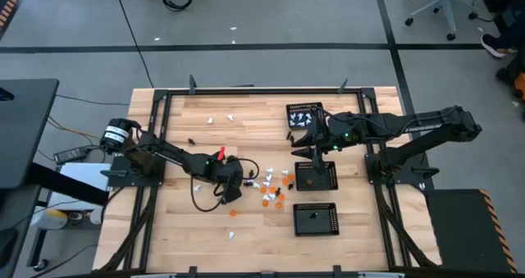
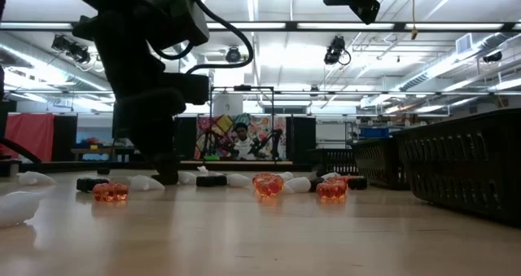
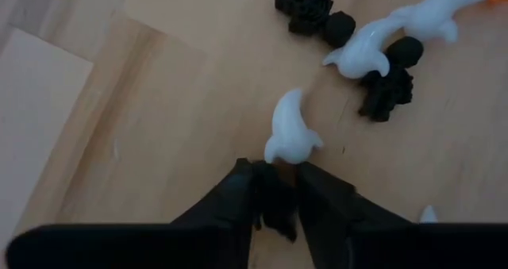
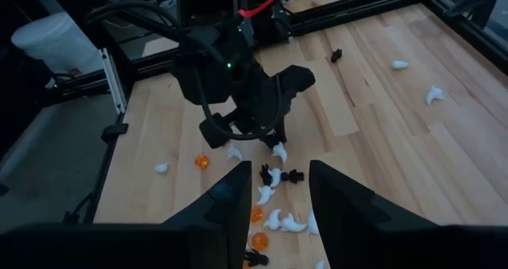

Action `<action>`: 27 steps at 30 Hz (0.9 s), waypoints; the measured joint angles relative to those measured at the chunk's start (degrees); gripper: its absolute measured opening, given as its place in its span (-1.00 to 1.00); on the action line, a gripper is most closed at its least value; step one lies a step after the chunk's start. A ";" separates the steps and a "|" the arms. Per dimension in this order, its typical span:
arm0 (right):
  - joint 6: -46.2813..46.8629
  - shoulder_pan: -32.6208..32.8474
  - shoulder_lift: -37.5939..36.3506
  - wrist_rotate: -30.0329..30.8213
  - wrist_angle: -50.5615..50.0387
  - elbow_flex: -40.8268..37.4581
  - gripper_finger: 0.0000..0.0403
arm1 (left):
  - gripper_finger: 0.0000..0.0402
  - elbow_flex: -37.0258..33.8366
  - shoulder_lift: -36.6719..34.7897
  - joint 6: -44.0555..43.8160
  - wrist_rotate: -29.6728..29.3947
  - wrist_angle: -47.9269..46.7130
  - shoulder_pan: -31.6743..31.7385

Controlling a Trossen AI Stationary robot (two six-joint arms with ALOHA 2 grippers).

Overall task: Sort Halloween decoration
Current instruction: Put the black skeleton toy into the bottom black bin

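Observation:
Tiny white, orange and black figures (image 1: 271, 186) lie scattered on the wooden table. My left gripper (image 1: 239, 180) is down among them, shut on a small black figure (image 3: 275, 199). A white ghost figure (image 3: 292, 131) lies on the wood just past its fingertips, with more black figures (image 3: 386, 93) and white figures (image 3: 367, 48) beyond. The right wrist view shows the left gripper (image 4: 278, 139) over the pile. My right gripper (image 1: 309, 140) hangs open and empty above the table, near the far tray; its fingers (image 4: 232, 191) stand well apart. My left gripper pinches the black figure (image 3: 275, 199) between its two fingers (image 3: 238, 191), coming from above and pointing down at the table. The fingers hide most of the figure. I cannot tell whether it still rests on the wood.
Three black mesh trays stand in a row on the right half: the far one (image 1: 292, 112) holds white figures, the middle one (image 1: 330, 180) an orange one, the near one (image 1: 331, 221) a black one. Stray white figures (image 1: 230, 116) lie near the far edge. A person (image 2: 241, 139) sits beyond the table.

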 joint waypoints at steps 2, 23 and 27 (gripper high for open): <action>-0.12 -0.04 0.00 0.00 -0.02 0.00 -0.34 | -0.62 -0.02 -0.02 0.00 0.00 0.02 0.00; -1.14 -4.49 -5.42 1.90 -5.75 0.00 -0.34 | -0.76 -0.33 -9.51 13.63 7.96 12.55 2.98; -1.14 -5.08 -5.40 1.97 -6.27 0.00 -0.34 | -0.76 -0.22 -9.13 15.99 12.73 19.98 4.02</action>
